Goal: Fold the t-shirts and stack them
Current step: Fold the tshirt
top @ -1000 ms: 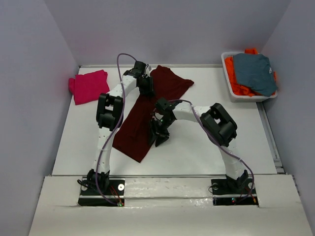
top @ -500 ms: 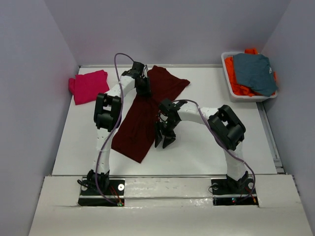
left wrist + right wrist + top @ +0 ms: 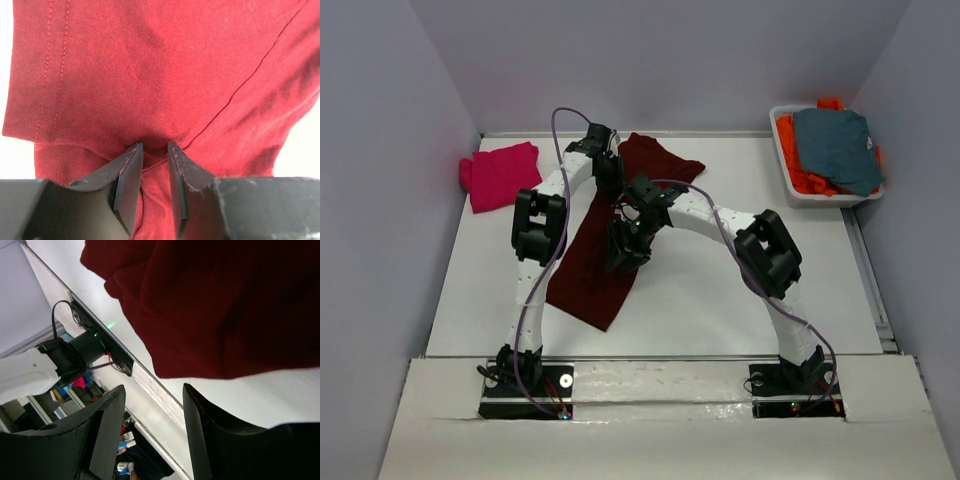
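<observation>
White table [image 3: 720,300] boxed by pale grey walls [image 3: 670,60]; maroon t-shirt [image 3: 588,275] lay mid-table, long axis slanting near-left to far-right, left gripper [image 3: 154,150] pinched narrowly on its far cloth, right gripper [image 3: 153,390] spread empty over its middle.

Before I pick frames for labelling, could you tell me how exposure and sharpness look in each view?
Top external: even, soft light, sharp throughout. Left wrist: stitching on the maroon t-shirt is crisp, but the bare table is washed out to white. Right wrist: the cloth is dark with little texture, and the fingers are near-black silhouettes.
</observation>
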Motion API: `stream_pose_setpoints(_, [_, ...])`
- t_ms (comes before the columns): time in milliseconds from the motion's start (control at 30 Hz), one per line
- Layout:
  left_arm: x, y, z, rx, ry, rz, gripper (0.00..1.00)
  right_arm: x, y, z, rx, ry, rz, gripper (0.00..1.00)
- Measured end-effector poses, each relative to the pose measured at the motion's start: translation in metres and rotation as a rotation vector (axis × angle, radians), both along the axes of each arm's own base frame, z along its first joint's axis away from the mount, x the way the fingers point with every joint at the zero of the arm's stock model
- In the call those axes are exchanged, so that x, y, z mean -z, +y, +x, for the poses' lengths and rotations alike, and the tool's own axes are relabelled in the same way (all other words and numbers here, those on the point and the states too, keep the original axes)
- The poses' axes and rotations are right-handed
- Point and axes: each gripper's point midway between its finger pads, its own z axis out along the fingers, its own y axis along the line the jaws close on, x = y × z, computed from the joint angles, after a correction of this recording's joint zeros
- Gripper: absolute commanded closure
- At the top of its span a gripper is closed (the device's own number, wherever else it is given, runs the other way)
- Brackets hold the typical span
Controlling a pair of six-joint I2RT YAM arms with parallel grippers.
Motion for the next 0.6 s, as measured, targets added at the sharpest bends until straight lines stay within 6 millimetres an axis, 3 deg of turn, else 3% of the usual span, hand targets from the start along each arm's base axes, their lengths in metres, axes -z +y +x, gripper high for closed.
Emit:
stream_pose_setpoints(267, [0.001,-0.003,0.002,0.018,0.009,-0.030,0.60,0.031,0.025,-0.010,-0.016,0.099,0.025,0.45])
stream_pose_setpoints(600, [0.001,-0.001,0.003,0.015,0.008,-0.029,0.61,0.019,0.061,-0.008,-0.017,0.112,0.157,0.45])
